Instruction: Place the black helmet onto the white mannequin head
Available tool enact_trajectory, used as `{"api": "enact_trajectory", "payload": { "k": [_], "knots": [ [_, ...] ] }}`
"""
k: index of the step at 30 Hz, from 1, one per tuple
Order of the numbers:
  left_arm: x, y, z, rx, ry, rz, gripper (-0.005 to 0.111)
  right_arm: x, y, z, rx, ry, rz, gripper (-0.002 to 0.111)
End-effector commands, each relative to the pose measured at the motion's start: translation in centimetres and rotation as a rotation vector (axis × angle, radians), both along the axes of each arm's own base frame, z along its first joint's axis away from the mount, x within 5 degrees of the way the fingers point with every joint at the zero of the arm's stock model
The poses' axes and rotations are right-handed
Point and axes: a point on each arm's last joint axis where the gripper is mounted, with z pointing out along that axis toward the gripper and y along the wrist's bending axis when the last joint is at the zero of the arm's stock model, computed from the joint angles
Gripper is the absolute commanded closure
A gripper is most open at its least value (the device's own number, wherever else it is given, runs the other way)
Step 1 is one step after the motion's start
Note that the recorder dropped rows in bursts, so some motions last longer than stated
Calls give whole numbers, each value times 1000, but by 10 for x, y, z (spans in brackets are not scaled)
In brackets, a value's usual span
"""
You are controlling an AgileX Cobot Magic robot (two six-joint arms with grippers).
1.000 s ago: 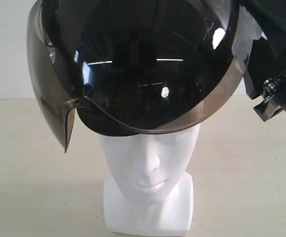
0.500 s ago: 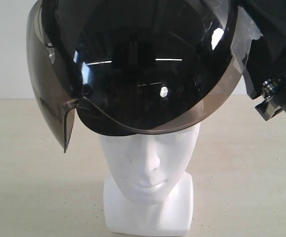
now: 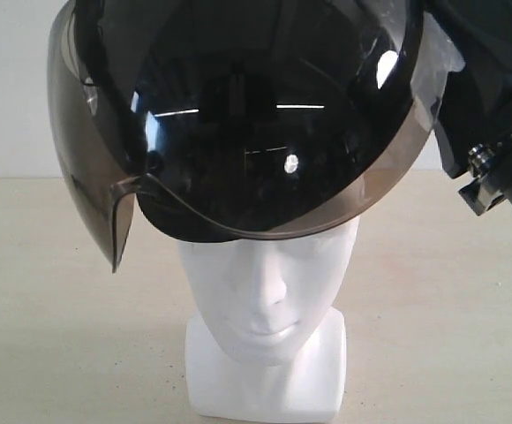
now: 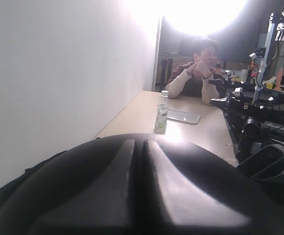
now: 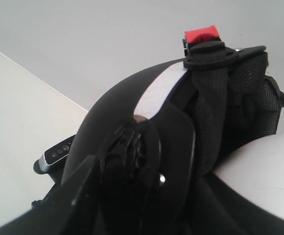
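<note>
Reaching in from the upper right, the black right arm (image 3: 490, 132) meets the right side of the glossy black rounded open-face helmet (image 3: 238, 132). The right gripper's jaws are hidden behind the shell, so I cannot tell whether they are spread or pinching it. The left gripper's fingers show, blurred, in the left wrist view.

The helmet is held just above the crown of the glossy white mannequin head (image 3: 265, 291), hiding the forehead; eyes, nose, lips and chin are bare below it. Its smoky brown translucent curved visor (image 3: 88, 177) is skewed, the left corner hanging lower than the right. The head stands on its blocky neck base on the pale beige surface (image 3: 53, 336).

From the right wrist, a black woven strap (image 5: 208, 107) with a red tab (image 5: 201, 34) lies beside black mesh lining (image 5: 252, 98), touching the head's white curve.

From the left wrist, a clear plastic bottle (image 4: 161, 113) stands just beside a flat grey tray (image 4: 182, 116), far beyond the shell, before a seated person (image 4: 196, 68).
</note>
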Motion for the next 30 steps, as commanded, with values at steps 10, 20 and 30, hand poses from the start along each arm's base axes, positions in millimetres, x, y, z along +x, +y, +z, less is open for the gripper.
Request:
{"api": "enact_trajectory", "payload": {
  "k": [10,20,30],
  "knots": [
    [3,-29,-60,199,97,-130,102,4,-15,5,-41,-55,-188,79],
    [1,-30,-81,216,148,-128,102,7,-16,1,-69,-17,-217,79],
    [-6,-50,-90,246,131,-148,102,-21,-54,-1,-64,-15,-304,79]
  ]
}}
